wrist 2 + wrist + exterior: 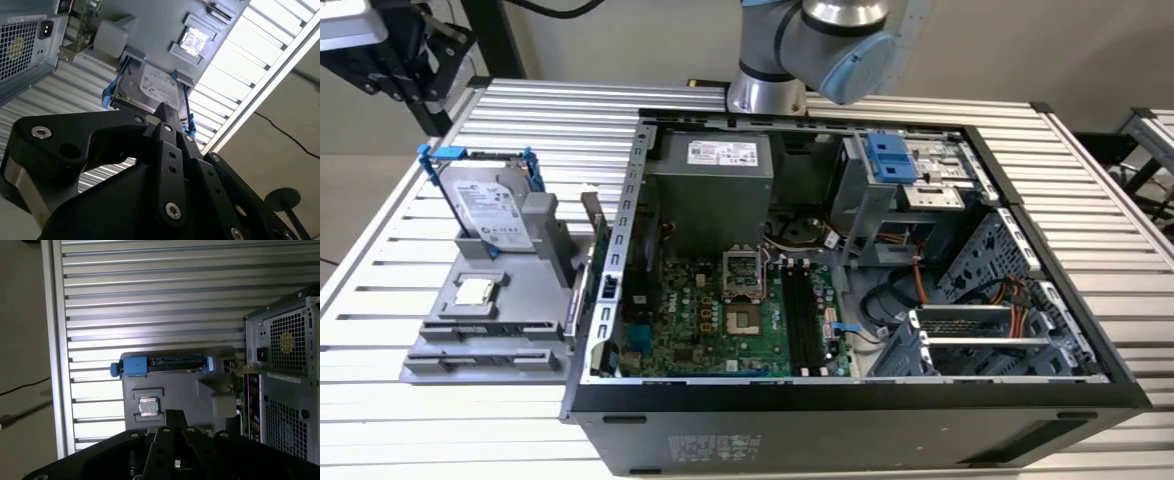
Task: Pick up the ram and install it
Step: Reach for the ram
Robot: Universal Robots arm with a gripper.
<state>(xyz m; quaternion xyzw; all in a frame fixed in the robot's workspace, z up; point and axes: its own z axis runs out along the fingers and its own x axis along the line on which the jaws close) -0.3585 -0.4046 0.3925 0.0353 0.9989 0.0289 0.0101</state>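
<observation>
Slatted table (374, 300) held ram (594, 218) at case's (854, 410) 9 o'clock (exterior view), likely light, stiff, fragile, best pinched by its long edges; pincer (174, 414) sat closed, empty.

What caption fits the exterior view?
Open computer case on a slatted table; hard drive, square chip and ram stick sit in the grey holder beside it.

Ribbed bare-metal table (520, 110); matt, seemingly plastic holder (520, 310); shiny metal drive (494, 205)

Arm (834, 45), upper part beyond the exterior view's top edge
</observation>
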